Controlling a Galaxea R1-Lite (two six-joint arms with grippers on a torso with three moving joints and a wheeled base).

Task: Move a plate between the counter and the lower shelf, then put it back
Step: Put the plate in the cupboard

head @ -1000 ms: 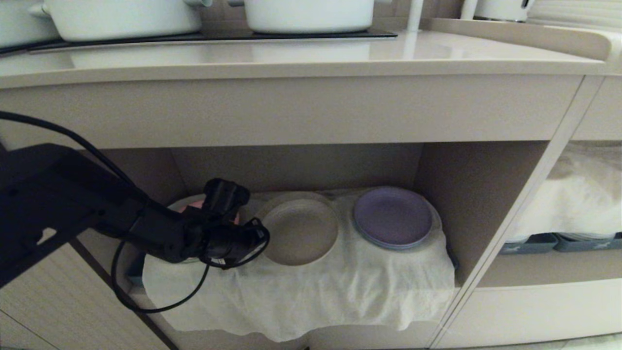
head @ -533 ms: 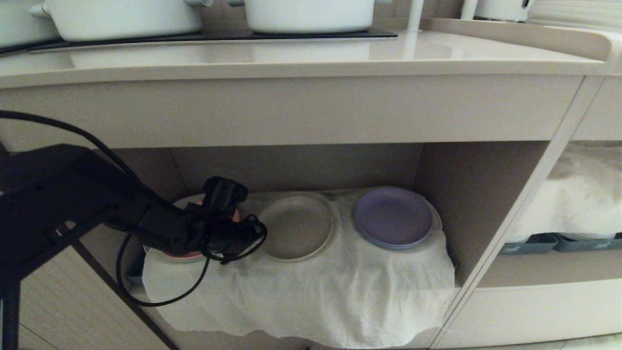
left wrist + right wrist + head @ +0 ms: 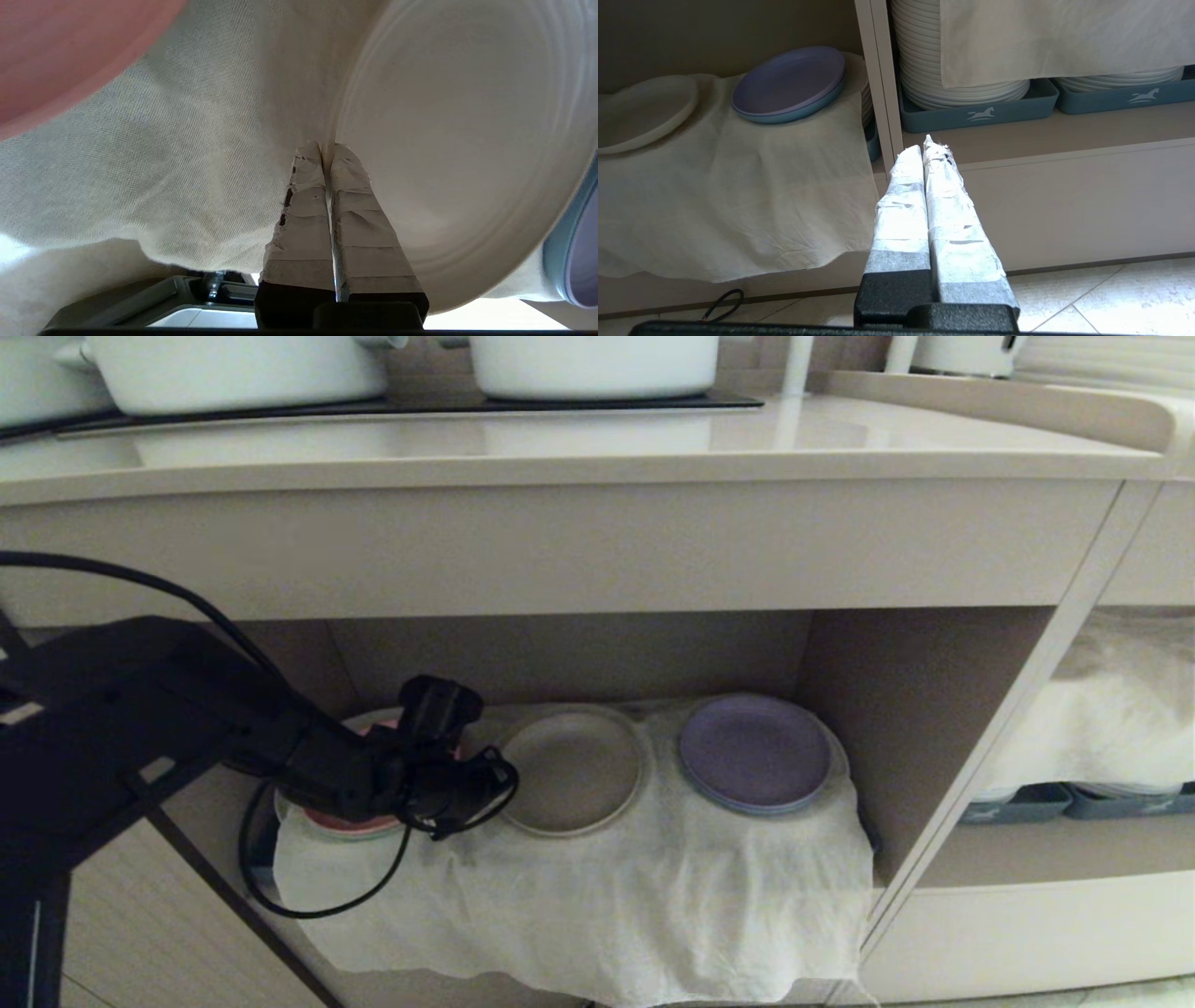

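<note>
Left wrist view puts my left gripper [image 3: 327, 148] nearest of all: its two taped fingers are pressed together, with the tips holding the near rim of the small round cream-beige plate [image 3: 460, 140]. From the jaws the plate lies toward three o'clock, flat on the wrinkled white cloth [image 3: 154, 154]; being round, it has no long axis to line up with. I judge the next move needs the jaws opened to let go of that rim.

Head view shows what the wrist cannot: the plate [image 3: 572, 770] sits mid-floor in the beige-walled lower shelf [image 3: 920, 709], a pink plate [image 3: 347, 822] at its nine o'clock, a purple plate [image 3: 754, 752] at three, the smooth beige counter [image 3: 579, 448] overhead.

Right wrist view shows my right gripper [image 3: 927, 144] shut and empty, parked well apart.
</note>
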